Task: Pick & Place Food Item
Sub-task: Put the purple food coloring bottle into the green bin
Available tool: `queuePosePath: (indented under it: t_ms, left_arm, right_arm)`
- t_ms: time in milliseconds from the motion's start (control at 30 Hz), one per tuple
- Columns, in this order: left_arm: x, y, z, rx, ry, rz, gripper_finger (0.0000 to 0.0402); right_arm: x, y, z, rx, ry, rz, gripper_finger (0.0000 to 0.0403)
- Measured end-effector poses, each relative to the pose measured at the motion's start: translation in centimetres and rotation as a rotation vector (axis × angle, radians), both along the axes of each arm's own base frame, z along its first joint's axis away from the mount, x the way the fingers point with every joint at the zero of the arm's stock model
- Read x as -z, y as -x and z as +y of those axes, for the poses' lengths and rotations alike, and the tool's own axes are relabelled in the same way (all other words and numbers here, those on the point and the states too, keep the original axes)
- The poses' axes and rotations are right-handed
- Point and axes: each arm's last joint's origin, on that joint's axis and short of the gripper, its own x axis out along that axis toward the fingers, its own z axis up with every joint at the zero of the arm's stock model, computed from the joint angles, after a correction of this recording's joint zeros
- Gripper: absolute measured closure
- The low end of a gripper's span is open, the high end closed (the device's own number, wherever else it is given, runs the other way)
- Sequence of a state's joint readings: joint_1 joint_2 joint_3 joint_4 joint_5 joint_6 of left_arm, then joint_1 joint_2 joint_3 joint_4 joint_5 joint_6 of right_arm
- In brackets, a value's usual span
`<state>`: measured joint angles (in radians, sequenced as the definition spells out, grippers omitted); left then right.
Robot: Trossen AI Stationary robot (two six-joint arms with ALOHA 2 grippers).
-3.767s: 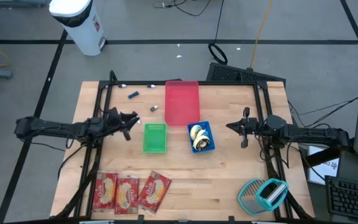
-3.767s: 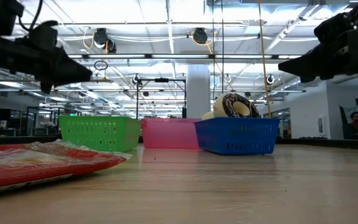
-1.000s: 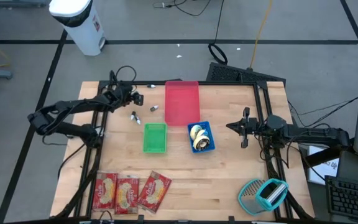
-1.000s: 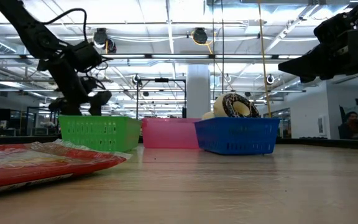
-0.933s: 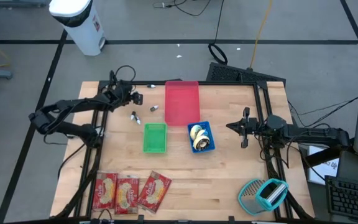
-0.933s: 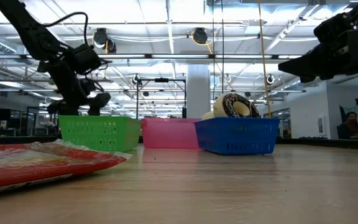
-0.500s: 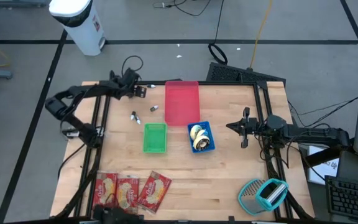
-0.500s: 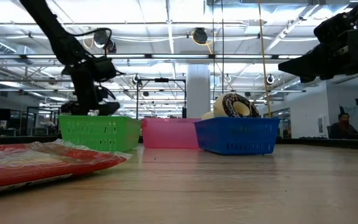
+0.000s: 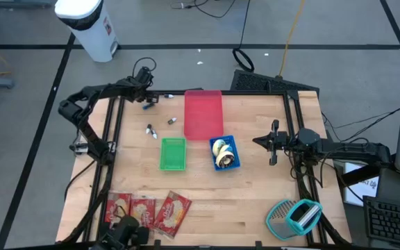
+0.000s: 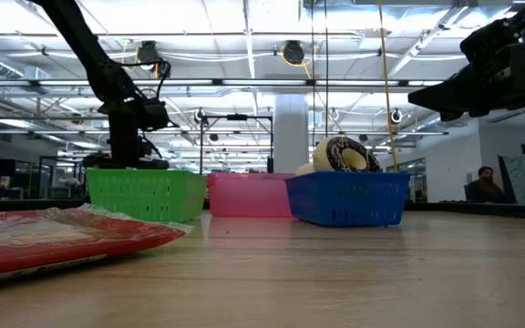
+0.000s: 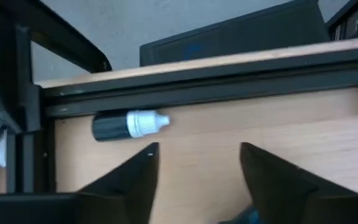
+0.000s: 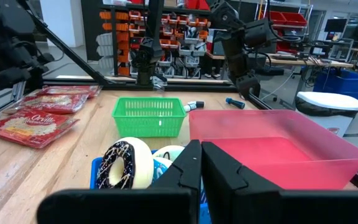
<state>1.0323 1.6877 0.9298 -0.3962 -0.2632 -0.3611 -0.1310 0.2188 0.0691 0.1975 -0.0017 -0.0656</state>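
My left gripper point(image 11: 197, 158) stands open, pointing steeply down over the table's far left corner point(image 9: 148, 98). A small black bottle with a white cap point(image 11: 128, 124) lies beyond its fingers against the black frame rail. A small blue item point(image 9: 146, 106) lies just below it. Chocolate and white doughnuts point(image 12: 129, 165) sit in the blue basket point(image 9: 226, 153). Red food packets point(image 9: 144, 212) lie flat at the near left. My right gripper point(image 9: 270, 142) hangs shut at the right, holding nothing.
A green basket point(image 9: 173, 153) and a pink tray point(image 9: 203, 113) stand mid-table beside the blue basket. Several small items point(image 9: 150, 130) lie left of the tray. A teal holder point(image 9: 294, 216) sits at the near right. Black frame rails point(image 11: 229, 74) run along the far edge.
My left arm has swung toward the table's far edge and a little to the right, and its gripper has tipped more steeply down over the far left corner. Nothing on the table has moved.
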Motion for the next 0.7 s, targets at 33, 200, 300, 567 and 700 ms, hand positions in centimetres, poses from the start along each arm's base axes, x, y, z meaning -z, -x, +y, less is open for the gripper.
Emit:
queuePosePath:
  t_ms: [33,200,300,567,700]
  left_arm:
    - [0.0,0.2,0.1,-0.007,-0.001,0.000,0.0202]
    - [0.0,1.3,0.6,-0.049,0.000,0.008,0.0317]
    - [0.0,2.0,0.8,-0.034,0.012,0.061,0.0383]
    - [0.0,4.1,1.6,-0.127,-0.029,0.174,0.0398]
    - [0.1,4.0,1.7,-0.128,-0.033,0.170,0.0399]
  right_arm:
    - [0.0,0.0,0.0,0.000,0.000,0.000,0.0400]
    - [0.0,0.0,0.0,0.000,0.000,0.000,0.0400]
    - [0.0,0.0,0.0,0.000,0.000,0.000,0.0401]
    - [0.0,0.0,0.0,0.000,0.000,0.000,0.0400]
    - [0.0,0.0,0.0,0.000,0.001,0.000,0.0402]
